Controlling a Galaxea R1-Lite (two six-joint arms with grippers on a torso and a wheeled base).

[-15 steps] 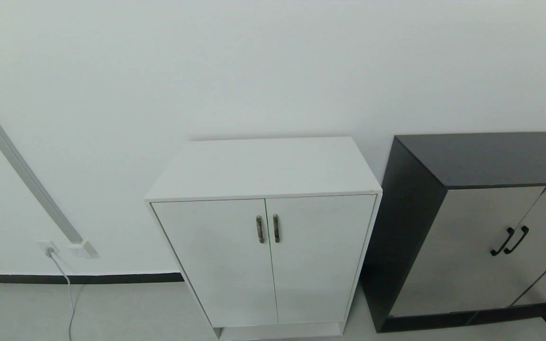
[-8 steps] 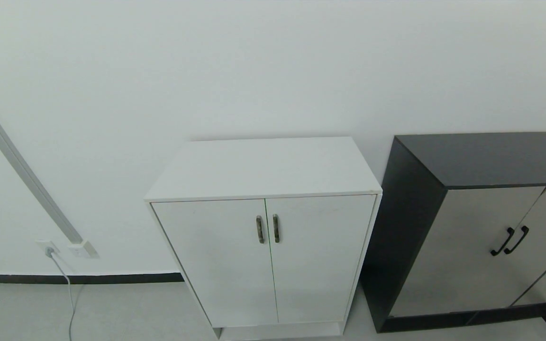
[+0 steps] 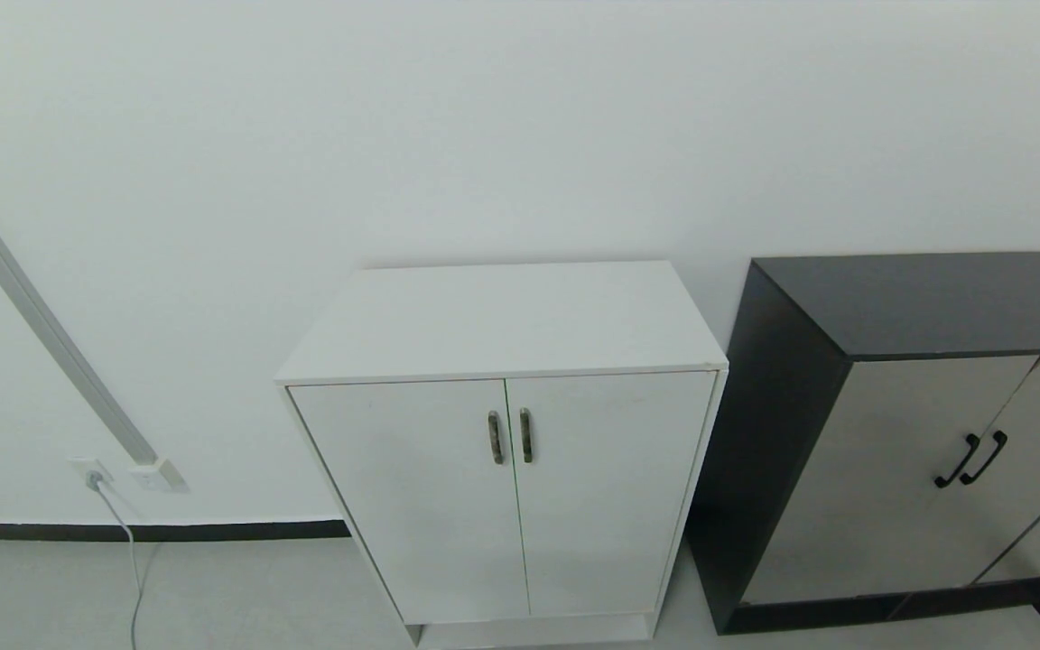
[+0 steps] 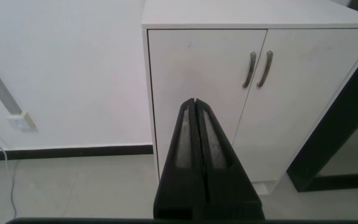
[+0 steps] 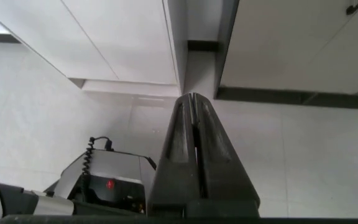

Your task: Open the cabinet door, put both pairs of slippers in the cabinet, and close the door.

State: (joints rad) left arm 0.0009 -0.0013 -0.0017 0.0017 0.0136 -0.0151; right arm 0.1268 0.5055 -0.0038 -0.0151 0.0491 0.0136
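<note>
The white cabinet (image 3: 502,325) stands against the wall (image 3: 520,126); both its doors (image 3: 421,487) are closed, flush, with the two upright handles (image 3: 495,438) side by side at the middle seam; a dark cabinet (image 3: 791,406) stands just beside the white cabinet's right flank; to its left, a wall socket (image 3: 91,472) with a cable (image 3: 134,578) hanging to the floor (image 3: 213,596). The left gripper (image 4: 195,102) hangs in front of the white cabinet's left door, apart from it, fingers pressed together; the right gripper (image 5: 193,96), also pinched closed on nothing, seems to sit low before the white cabinet's lower right corner.
</note>
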